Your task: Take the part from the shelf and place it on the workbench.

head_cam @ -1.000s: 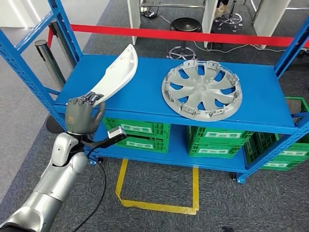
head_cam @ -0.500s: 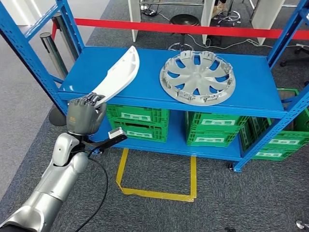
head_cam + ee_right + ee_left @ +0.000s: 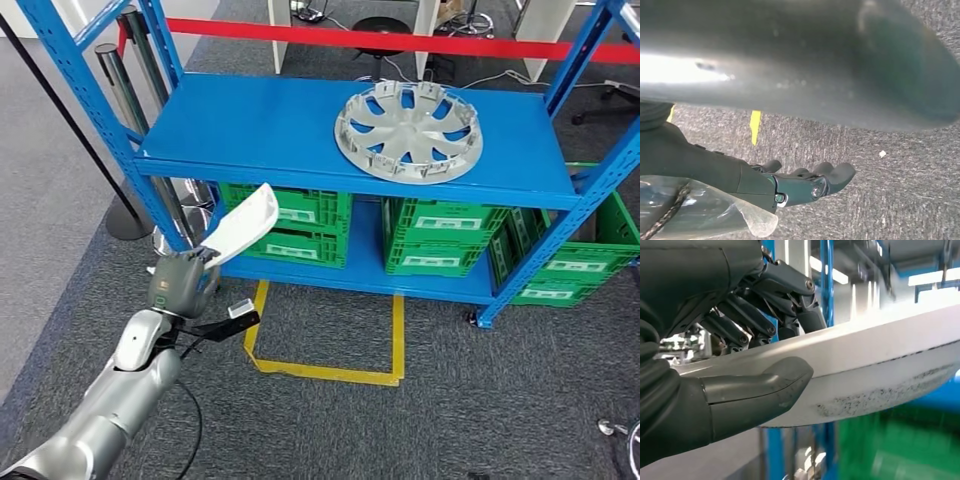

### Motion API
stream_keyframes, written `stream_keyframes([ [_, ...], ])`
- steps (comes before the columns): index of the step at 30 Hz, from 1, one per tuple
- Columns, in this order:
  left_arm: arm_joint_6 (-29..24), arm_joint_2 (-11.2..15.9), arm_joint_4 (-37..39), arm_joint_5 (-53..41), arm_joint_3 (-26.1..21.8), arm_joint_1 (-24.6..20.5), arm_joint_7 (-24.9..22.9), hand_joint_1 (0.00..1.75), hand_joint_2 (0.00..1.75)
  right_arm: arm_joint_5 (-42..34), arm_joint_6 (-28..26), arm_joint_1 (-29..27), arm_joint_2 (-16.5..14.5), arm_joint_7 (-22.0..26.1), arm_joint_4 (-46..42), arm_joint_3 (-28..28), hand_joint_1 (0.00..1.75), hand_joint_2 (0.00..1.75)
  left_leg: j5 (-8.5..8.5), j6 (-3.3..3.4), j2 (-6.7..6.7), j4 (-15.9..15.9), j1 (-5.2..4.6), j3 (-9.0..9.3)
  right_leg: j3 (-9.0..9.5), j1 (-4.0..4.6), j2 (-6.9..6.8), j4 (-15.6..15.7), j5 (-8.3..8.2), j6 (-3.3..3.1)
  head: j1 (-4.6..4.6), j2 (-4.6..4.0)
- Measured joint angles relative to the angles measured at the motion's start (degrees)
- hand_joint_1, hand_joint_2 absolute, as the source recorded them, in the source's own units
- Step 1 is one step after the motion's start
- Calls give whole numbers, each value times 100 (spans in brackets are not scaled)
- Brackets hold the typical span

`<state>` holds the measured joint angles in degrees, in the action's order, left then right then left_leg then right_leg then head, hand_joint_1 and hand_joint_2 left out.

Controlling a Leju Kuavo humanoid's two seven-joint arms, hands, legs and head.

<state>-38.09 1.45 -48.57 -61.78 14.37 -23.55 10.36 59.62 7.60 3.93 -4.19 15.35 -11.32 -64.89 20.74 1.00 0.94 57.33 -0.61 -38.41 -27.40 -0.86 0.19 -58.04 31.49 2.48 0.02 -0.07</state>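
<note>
The left robot hand (image 3: 180, 283) holds the part (image 3: 243, 224) by its narrow end. The part is long, white and curved, smooth like hard plastic, and wider at its far end. It is up in the air, in front of the shelf (image 3: 256, 130) and lower than the top board, tilted up and away from the robot hand. It touches nothing else.

In the left wrist view, the thick grey thumb (image 3: 753, 395) lies flat along one side of the part (image 3: 881, 370) and the dark fingers (image 3: 764, 325) curl onto the other side, so the part is clamped between them. The lower edge of the part has a rough, speckled strip. Its far end is cut off by the edge of that picture, and the background there is blurry.

The right robot hand (image 3: 806, 182) hangs over grey carpet. Its dark fingers are only a little bent, lie close side by side, and hold nothing. A big blurry grey shape covers much of that view, and it is too blurred to say what it is.

The shelf is blue metal with holes in its posts. A round silver wheel cover (image 3: 407, 130) with curved spokes lies flat on the top board. Green crates (image 3: 441, 235) with open sides stand on the lower board. Yellow tape (image 3: 324, 370) marks a square on the rough grey carpet (image 3: 490, 400). A red band (image 3: 377, 42) runs behind the shelf.
</note>
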Motion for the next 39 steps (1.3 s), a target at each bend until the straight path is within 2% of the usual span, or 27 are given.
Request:
stream_keyframes([
  [1,-24,19,197,61,-7,81,23,175,175,-16,0,-6,1,-7,0,-20,0,0,-54,-20,2,11,-9,-30,88,9,7,157,67,-23,2,0],
  [2,-40,39,392,143,-22,179,51,175,175,-32,-2,-22,1,-16,1,-44,0,0,-103,-39,3,8,-8,-45,56,8,8,177,65,-63,1,0],
  [3,-48,53,573,243,-46,292,88,175,175,-50,-4,-40,-1,-25,1,-68,0,0,-85,-66,-7,18,1,-63,16,4,-1,162,27,-104,0,0],
  [4,-41,64,728,361,-81,422,132,175,175,-71,-12,-56,-2,-33,2,-91,0,0,41,-101,-20,94,12,-94,-22,-2,-10,153,-17,-159,-2,0],
  [5,-24,72,876,516,-133,560,198,175,175,-97,-24,-64,-2,-39,2,-115,0,0,275,-139,-32,283,26,-148,-78,-10,-20,151,-73,-213,-8,0],
  [7,13,67,1158,878,-278,816,362,175,175,-159,-59,-69,-1,-42,1,-175,0,0,888,-199,-47,986,54,-298,-203,-6,-25,140,-186,-279,-19,0],
  [8,21,63,1308,1062,-369,936,440,175,175,-192,-79,-76,-1,-42,0,-212,0,0,1100,-215,-47,1375,65,-356,-278,1,-24,130,-240,-287,-21,0],
  [9,21,59,1468,1240,-472,1052,509,175,175,-228,-98,-85,-1,-42,0,-249,0,0,1184,-220,-48,1649,72,-359,-357,9,-24,118,-290,-290,-20,-1],
  [10,21,56,1639,1413,-584,1168,568,175,175,-265,-120,-93,-1,-42,0,-287,0,0,1146,-214,-49,1735,76,-280,-439,16,-24,102,-336,-290,-22,-1],
  [11,23,53,1815,1565,-700,1278,612,175,175,-307,-142,-100,-2,-42,0,-329,0,0,1024,-194,-50,1603,76,-101,-521,25,-25,87,-383,-287,-21,-1],
  [13,40,48,2146,1767,-916,1445,622,175,175,-384,-173,-105,-12,-40,0,-416,0,0,820,-123,-52,909,64,441,-646,36,-26,68,-465,-270,-22,-1],
  [15,109,41,2440,1875,-1101,1565,522,175,175,-464,-191,-101,-29,-27,0,-504,0,0,864,-55,-52,159,30,930,-708,42,-37,66,-546,-218,-17,0],
  [16,173,34,2591,1947,-1195,1628,445,175,175,-502,-203,-98,-37,-15,0,-549,0,0,906,-31,-53,-69,9,1063,-727,36,-46,73,-592,-179,-15,0],
  [17,256,21,2728,2033,-1287,1699,364,175,175,-534,-214,-97,-38,-2,0,-593,0,0,904,-15,-52,-160,-7,1092,-736,30,-51,85,-637,-137,-15,0],
  [19,445,-34,2990,2210,-1488,1860,186,175,175,-592,-237,-105,-38,21,0,-681,0,0,807,47,-28,-207,3,1048,-786,17,-40,52,-574,-66,-14,0],
  [20,531,-67,3103,2257,-1583,1939,86,175,175,-617,-245,-111,-39,27,0,-722,0,0,752,92,-14,-230,14,1012,-841,18,-32,-70,-410,-42,-6,0],
  [23,726,-190,3346,2233,-1725,2111,-210,175,175,-663,-262,-106,-49,32,0,-815,0,0,601,175,-3,-218,4,812,-1096,16,-26,-1017,370,-3,14,0],
  [24,781,-248,3405,2222,-1744,2149,-276,175,175,-677,-266,-99,-51,32,0,-839,0,0,551,178,-5,-200,-5,731,-1132,16,-26,-1325,495,8,13,0],
  [25,828,-304,3459,2219,-1767,2180,-319,175,175,-689,-270,-93,-52,33,0,-861,0,0,504,177,-6,-178,-11,648,-1099,17,-26,-1490,488,16,13,0],
  [26,862,-362,3504,2222,-1794,2204,-346,175,175,-702,-274,-91,-53,36,0,-886,0,0,463,170,-7,-149,-13,565,-971,18,-26,-1451,360,19,13,0],
  [28,896,-461,3566,2234,-1837,2233,-372,175,175,-720,-280,-87,-53,53,-1,-930,0,0,389,141,-14,-72,-10,404,-469,18,-26,-859,48,8,15,0],
  [30,883,-534,3594,2279,-1874,2241,-340,175,175,-727,-281,-63,-53,74,-5,-950,0,0,313,90,-18,3,-23,273,66,28,-22,-78,25,-24,11,0],
  [32,843,-576,3612,2362,-1948,2236,-246,175,175,-729,-286,-47,-55,92,-10,-964,0,0,215,38,-14,29,-30,207,227,48,-18,266,111,-63,6,0],
  [34,802,-586,3629,2458,-2038,2236,-140,175,175,-731,-298,-69,-65,103,-11,-990,0,0,181,-14,-30,42,-21,181,141,42,-39,282,58,-124,9,-1],
  [36,777,-586,3642,2565,-2129,2255,-55,175,175,-733,-312,-89,-79,105,-17,-1019,0,0,523,-95,-58,278,0,132,69,21,-72,291,-34,-222,-7,-1],
  [38,762,-586,3652,2652,-2229,2267,13,175,175,-737,-329,-91,-86,108,-27,-1041,0,0,1161,-175,-69,915,43,41,-20,18,-91,287,-139,-288,-30,0],
  [39,758,-588,3655,2676,-2272,2265,34,175,175,-739,-336,-90,-86,109,-30,-1050,0,0,1382,-201,-69,1273,64,9,-78,20,-99,278,-196,-296,-34,0],
])
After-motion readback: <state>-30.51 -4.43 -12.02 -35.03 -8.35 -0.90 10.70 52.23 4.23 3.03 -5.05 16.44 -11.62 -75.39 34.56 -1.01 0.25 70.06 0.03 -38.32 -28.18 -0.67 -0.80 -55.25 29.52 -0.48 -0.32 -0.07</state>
